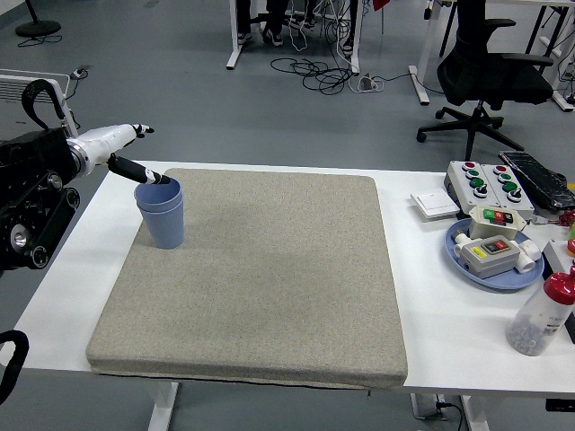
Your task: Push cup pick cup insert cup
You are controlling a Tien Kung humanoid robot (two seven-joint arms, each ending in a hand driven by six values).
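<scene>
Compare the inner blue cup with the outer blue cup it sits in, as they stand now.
The inner cup shows only its rim and a narrow band; the outer cup shows its full wall. The inner cup rides slightly higher; the outer cup stands on the grey mat. One finger of the left hand reaches to the inner cup's rim, not to the outer cup. Both are blue, upright and open-topped.
</scene>
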